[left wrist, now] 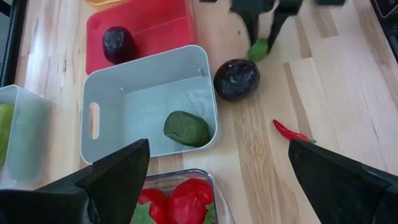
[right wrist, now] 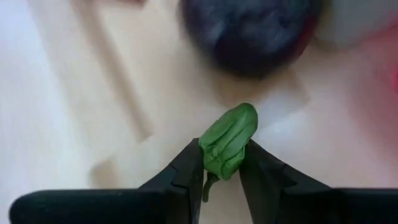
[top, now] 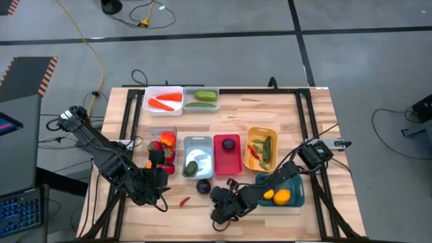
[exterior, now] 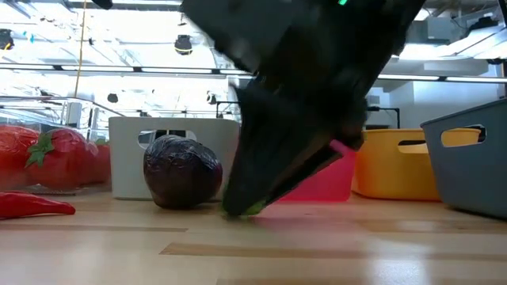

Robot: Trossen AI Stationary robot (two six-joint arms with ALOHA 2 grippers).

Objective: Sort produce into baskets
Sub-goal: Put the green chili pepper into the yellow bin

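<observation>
1. Pinching a small green pod (right wrist: 229, 140) at the bench surface: my right gripper (right wrist: 222, 163) has its fingers closed on the pod's lower end only. My worry is that such a shallow bite lets it twist or pop out on the lift.
2. Just past the pod lies the purple plum (left wrist: 236, 79), loose on the bench (top: 317, 128). I judge a careless rise could nudge it and send it rolling.
3. The right arm reaches low across the near edge from the teal basket (top: 297, 199), wrist pitched down, fingertips at the wood.
4. The left gripper (left wrist: 217, 180) hangs spread wide and empty above the clear basket of tomatoes (left wrist: 186, 202), beside the grey basket (left wrist: 149, 99).
5. The red chili (left wrist: 289, 131) is still unsorted; the yellow basket (top: 262, 148) with green pieces sits farther back.
</observation>
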